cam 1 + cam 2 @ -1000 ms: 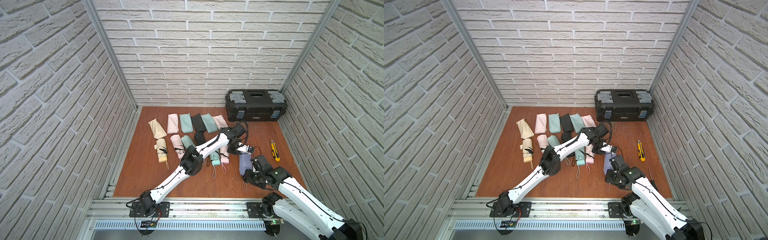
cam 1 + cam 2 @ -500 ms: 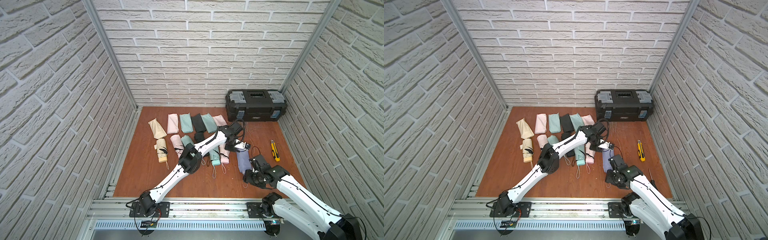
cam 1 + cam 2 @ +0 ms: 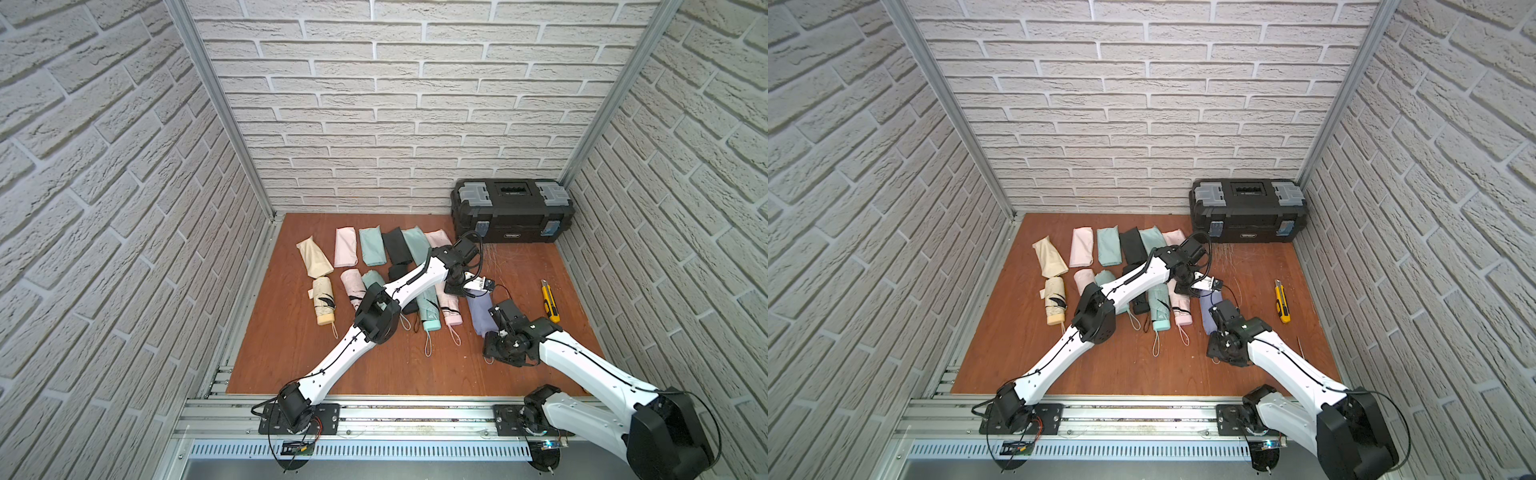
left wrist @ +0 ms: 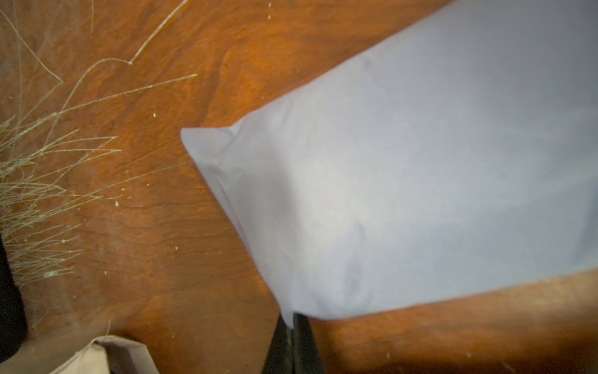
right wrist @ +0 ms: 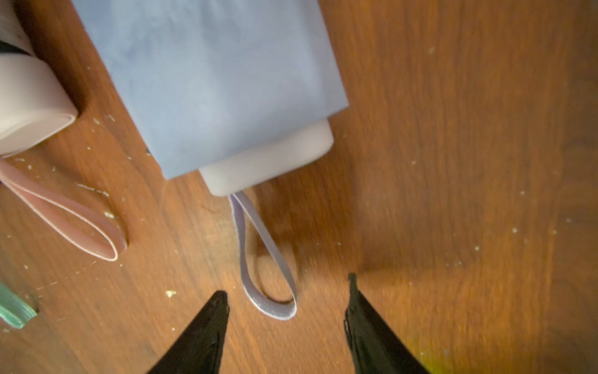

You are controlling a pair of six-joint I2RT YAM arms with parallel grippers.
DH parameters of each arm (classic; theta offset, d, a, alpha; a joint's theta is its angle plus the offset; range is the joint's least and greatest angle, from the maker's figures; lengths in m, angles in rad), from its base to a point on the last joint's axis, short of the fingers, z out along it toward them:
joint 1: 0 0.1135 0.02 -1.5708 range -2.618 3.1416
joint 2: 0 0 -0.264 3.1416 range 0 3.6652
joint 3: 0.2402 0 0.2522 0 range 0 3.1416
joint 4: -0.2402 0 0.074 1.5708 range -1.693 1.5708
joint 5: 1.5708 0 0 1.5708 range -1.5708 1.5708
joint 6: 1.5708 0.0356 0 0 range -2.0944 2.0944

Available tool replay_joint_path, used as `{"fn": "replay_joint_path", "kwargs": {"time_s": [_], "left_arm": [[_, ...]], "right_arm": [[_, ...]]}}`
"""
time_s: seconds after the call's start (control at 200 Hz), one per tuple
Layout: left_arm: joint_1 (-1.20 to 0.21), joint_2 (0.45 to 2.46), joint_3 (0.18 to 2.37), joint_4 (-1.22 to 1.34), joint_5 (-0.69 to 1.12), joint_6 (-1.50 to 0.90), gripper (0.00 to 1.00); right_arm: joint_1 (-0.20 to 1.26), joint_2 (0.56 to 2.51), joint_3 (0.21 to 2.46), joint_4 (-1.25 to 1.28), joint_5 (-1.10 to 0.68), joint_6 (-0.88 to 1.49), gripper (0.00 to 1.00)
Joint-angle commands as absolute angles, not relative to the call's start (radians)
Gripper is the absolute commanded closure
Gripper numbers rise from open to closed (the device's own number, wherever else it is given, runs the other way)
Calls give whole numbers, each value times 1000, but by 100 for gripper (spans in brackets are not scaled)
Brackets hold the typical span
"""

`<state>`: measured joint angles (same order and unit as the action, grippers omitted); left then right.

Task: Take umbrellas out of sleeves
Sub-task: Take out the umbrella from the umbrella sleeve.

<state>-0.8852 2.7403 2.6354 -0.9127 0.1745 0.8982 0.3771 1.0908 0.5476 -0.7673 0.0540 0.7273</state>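
standoff over what looks like the last wrapped umbrella: the lilac sleeve lies on the board in front of the toolbox, on the robot's side of it. the umbrella is inside, and only its pale handle and loop poke out of the end farther from the toolbox. the left gripper is pinched tight on the sleeve's sealed corner, the end nearer the toolbox. that grip seems meant to anchor the limp fabric so it cannot travel with the umbrella. the right gripper hovers at the handle end, jaws apart around the loop's tip and gripping nothing. it appears lined up to close on the handle and draw it away from the toolbox. off the toolbox's left end, empty sleeves lie flat in a row, with bare umbrellas one row farther out, so most of the job looks done. the risk now is that the jaws catch only the loop, or trap the sleeve's mouth along with the handle.
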Motion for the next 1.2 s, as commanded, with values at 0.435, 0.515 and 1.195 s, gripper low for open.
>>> {"fn": "replay_joint_path", "kwargs": {"time_s": [0.435, 0.515, 1.195], "left_arm": [[-878, 2734, 2673, -885, 171, 905, 100], [-877, 2739, 2671, -862, 145, 905, 100], [-853, 2785, 2710, -694, -62, 838, 100]], "right_arm": [[410, 1210, 557, -672, 113, 716, 88], [410, 1191, 549, -679, 116, 721, 93], [411, 1128, 507, -685, 97, 742, 97]]}}
